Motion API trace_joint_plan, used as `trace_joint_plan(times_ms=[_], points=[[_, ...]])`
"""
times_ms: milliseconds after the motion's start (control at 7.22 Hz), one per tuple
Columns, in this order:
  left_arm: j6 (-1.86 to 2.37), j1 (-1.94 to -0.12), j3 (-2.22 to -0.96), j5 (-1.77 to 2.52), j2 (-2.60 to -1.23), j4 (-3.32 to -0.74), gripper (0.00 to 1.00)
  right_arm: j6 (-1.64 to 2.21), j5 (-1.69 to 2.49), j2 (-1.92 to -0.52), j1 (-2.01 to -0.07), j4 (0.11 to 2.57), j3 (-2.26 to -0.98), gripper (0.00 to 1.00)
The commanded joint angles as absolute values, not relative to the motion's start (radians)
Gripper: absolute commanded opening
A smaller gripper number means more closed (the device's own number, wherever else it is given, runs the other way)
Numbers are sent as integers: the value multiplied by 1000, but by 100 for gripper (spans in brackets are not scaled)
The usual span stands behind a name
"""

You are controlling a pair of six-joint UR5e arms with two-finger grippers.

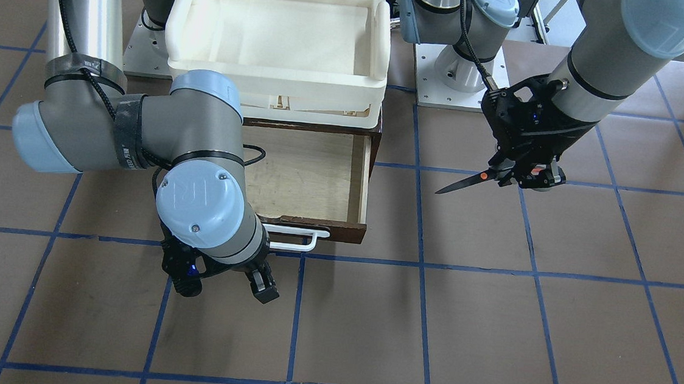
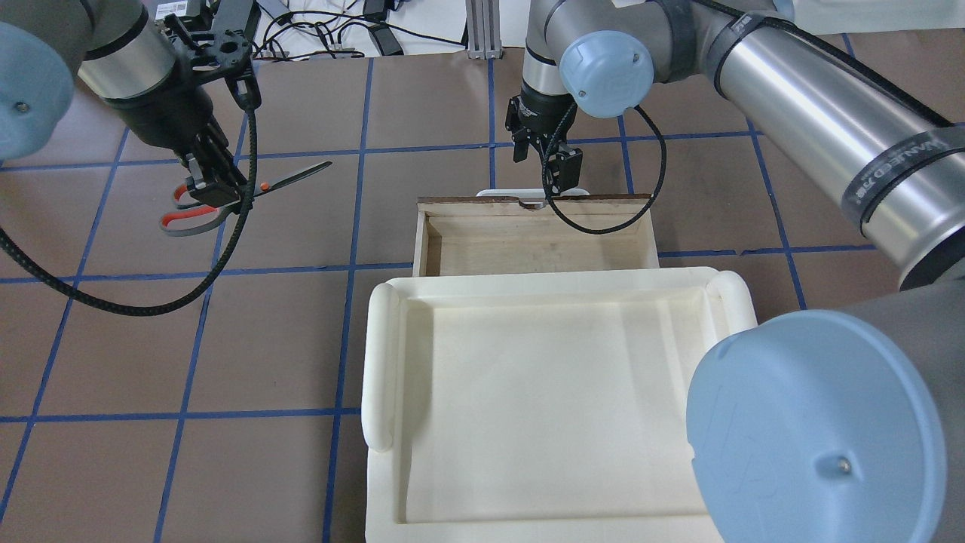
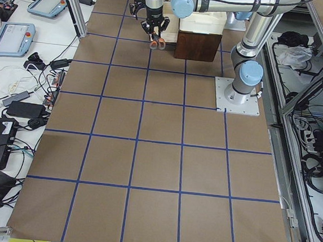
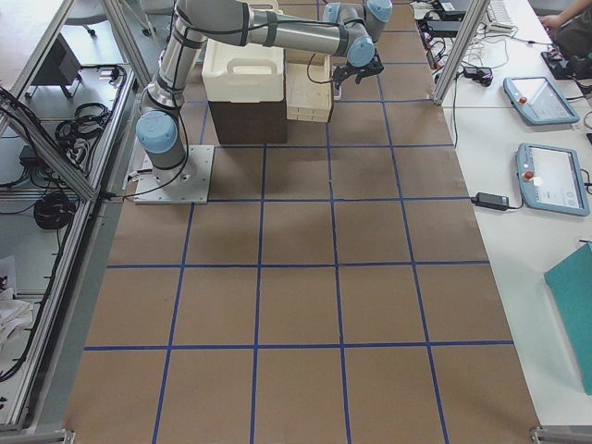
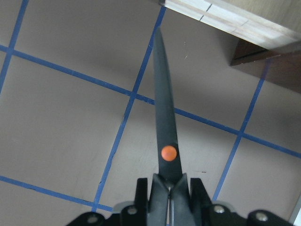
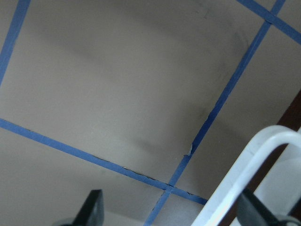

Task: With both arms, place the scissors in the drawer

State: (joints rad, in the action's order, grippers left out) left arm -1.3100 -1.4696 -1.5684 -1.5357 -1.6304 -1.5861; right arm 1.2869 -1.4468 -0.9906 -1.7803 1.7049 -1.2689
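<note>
My left gripper [image 1: 529, 176] is shut on the scissors [image 1: 482, 177] and holds them above the table, to the side of the drawer. The dark blades point toward the drawer [image 1: 301, 173], which is pulled open with its plywood inside bare. In the overhead view the left gripper [image 2: 215, 192] grips the scissors [image 2: 265, 185] just behind the orange pivot, and the orange-lined handles stick out behind. The left wrist view shows the blades [image 5: 164, 136] shut. My right gripper [image 1: 224, 286] is open and empty just in front of the white loop handle [image 1: 298, 240], which shows by one finger in the right wrist view [image 6: 244, 174].
A cream-white plastic bin [image 1: 278, 34] sits on the cabinet above the drawer, and also shows in the overhead view [image 2: 558, 392]. The brown table has a grid of blue tape lines [image 1: 422, 262]. The arm bases [image 1: 455, 73] stand behind the bin.
</note>
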Motion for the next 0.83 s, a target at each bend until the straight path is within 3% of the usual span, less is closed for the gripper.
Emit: trace_joint_plan(times_ms=[0,416,693], points=[[-1312,-1470,-1568,-1534,-1632,-1586,0,1269,-1447,-988,-1779,1706,-1262,100],[-1315,-1470,-1568,-1534,-1637,-1585,0,1264,-1448,-983,-1776,1694,-1226,100],[-1315,-1468,-1568,-1534,-1635,-1585,0,1139,-1477,-1075,-1775,1628,-1226,100]])
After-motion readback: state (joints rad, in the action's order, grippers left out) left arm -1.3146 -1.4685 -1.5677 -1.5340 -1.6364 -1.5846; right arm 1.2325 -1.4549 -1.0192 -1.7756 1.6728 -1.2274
